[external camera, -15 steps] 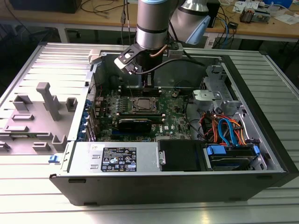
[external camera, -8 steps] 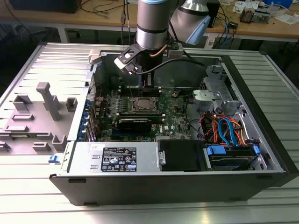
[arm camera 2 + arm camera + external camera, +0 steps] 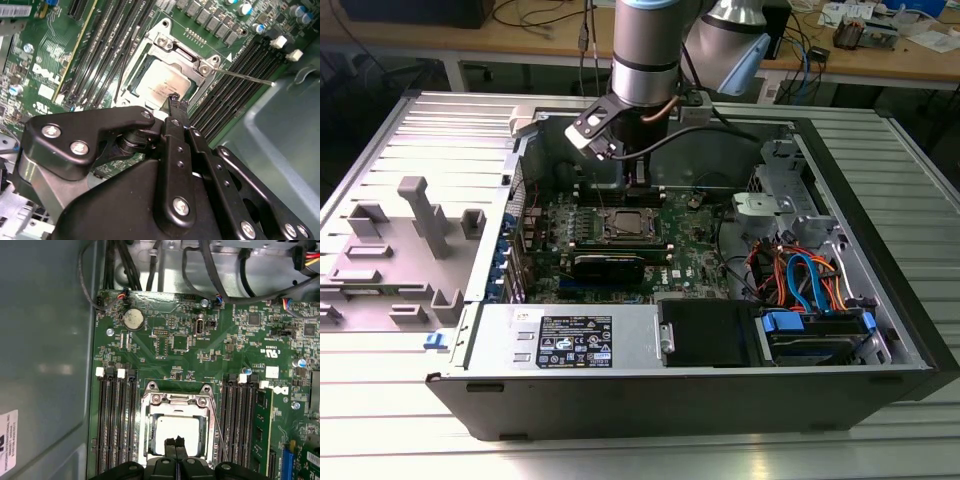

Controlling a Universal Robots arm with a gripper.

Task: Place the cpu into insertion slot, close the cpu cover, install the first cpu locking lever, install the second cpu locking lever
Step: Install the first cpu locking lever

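Note:
The cpu (image 3: 177, 432) (image 3: 162, 85), a dull silver square chip, lies in the insertion slot (image 3: 625, 228) on the green motherboard. The cpu cover (image 3: 175, 401) (image 3: 200, 67), a silver frame with a window, lies flat over the chip. A thin metal locking lever (image 3: 245, 77) (image 3: 216, 422) runs along one side of the socket and sticks out over the memory slots. My gripper (image 3: 175, 444) (image 3: 175, 100) hangs just above the chip's edge, its black fingers shut together with nothing between them.
The arm (image 3: 645, 50) reaches down into an open computer case (image 3: 880, 300). Long black memory slots (image 3: 116, 415) (image 3: 239, 415) flank the socket. Coloured cables (image 3: 800, 275) and a black drive box (image 3: 705, 330) lie toward the exterior view's right. The grey case wall (image 3: 45, 340) stands close by.

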